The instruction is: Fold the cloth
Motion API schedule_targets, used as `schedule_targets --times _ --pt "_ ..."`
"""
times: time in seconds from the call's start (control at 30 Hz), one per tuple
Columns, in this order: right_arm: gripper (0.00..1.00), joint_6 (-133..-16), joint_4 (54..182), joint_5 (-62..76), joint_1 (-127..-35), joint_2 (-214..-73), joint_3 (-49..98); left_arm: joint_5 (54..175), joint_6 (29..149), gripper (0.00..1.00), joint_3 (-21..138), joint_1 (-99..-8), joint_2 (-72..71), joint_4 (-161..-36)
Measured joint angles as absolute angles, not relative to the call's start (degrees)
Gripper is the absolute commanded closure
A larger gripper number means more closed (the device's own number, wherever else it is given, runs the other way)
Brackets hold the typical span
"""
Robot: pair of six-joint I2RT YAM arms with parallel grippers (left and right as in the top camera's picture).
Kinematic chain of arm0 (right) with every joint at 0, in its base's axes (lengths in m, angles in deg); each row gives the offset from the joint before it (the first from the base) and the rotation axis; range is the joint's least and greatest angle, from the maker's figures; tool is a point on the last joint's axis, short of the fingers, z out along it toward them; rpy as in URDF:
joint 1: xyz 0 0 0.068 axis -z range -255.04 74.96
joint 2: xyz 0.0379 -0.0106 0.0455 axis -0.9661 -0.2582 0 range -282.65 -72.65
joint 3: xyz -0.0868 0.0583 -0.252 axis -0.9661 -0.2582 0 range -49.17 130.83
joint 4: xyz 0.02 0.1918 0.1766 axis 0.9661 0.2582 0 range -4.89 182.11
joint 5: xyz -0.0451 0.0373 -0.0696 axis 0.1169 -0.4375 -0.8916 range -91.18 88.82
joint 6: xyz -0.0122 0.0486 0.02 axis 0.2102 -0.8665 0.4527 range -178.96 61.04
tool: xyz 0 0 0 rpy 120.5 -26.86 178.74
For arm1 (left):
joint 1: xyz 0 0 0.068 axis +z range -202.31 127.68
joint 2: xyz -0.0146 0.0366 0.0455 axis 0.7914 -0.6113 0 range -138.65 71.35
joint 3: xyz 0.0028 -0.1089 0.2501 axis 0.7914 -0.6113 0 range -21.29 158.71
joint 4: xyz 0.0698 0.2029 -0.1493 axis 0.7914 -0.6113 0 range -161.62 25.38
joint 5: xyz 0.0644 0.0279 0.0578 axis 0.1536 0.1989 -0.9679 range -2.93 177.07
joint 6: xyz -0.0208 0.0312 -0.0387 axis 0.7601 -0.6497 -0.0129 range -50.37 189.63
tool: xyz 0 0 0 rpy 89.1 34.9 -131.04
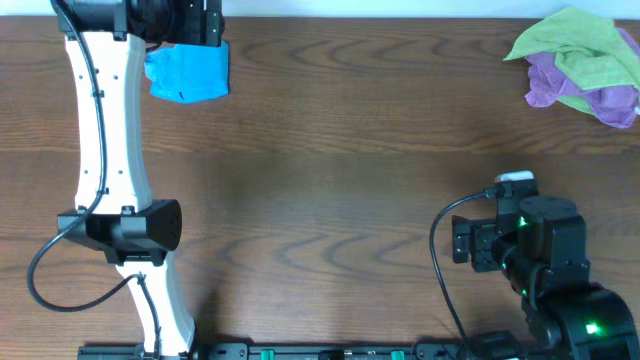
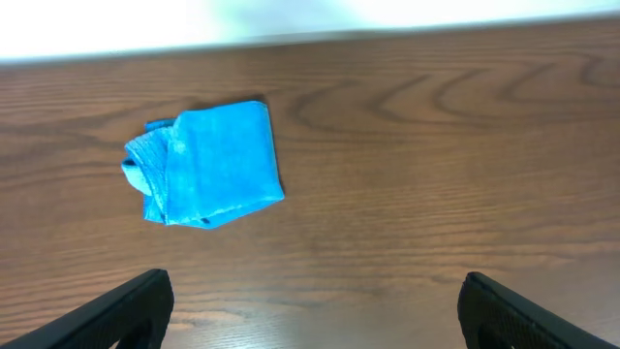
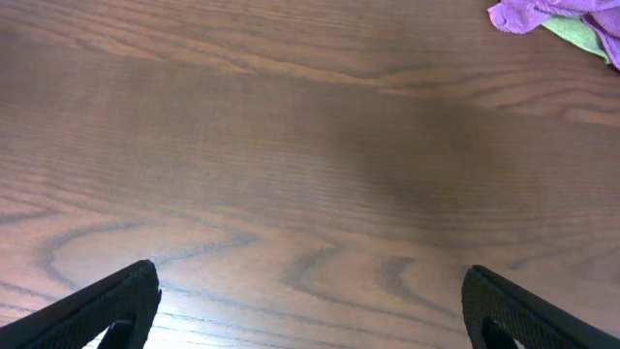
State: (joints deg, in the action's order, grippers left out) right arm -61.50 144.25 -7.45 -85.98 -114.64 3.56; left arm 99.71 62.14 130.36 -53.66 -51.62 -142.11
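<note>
Left arm (image 1: 105, 120) outstretched, tool (image 2: 315, 315) agape over cloth (image 2: 211, 165)

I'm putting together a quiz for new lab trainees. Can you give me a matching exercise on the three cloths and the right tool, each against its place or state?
Things:
1. blue cloth
2. green cloth
3. purple cloth
4. right tool

Place or state:
a. partly under another cloth, far right side
b. folded small, alone on the far left side
c. open, holding nothing
d. on top of another cloth, far right side

Pairs: 1-b, 2-d, 3-a, 4-c
</note>
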Motion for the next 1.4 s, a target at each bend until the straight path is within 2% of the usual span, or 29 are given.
schedule_targets --times 0.47,0.7,0.83,1.0,1.4 --pt "0.01 -61.5 144.25 -7.45 -85.98 -114.64 3.56 93.0 63.72 0.05 130.23 -53.68 -50.93 -139.53" --pt "0.01 -61.5 144.25 -7.45 -85.98 -114.64 3.56 89.15 65.18 0.05 125.53 -53.68 -41.11 -138.83" --pt "0.01 -61.5 144.25 -7.45 -85.98 -114.64 3.59 86.71 65.36 0.05 116.97 -53.68 -31.93 -136.89" --pt "0.01 -61.5 144.25 -7.45 -85.98 -114.64 3.59 82.36 67.46 0.0 100.25 -53.7 -21.46 -133.87" --pt "0.01 -61.5 144.27 -7.45 -85.98 -114.64 3.56 74.38 71.26 0.02 74.3 -53.72 6.95 -133.19"
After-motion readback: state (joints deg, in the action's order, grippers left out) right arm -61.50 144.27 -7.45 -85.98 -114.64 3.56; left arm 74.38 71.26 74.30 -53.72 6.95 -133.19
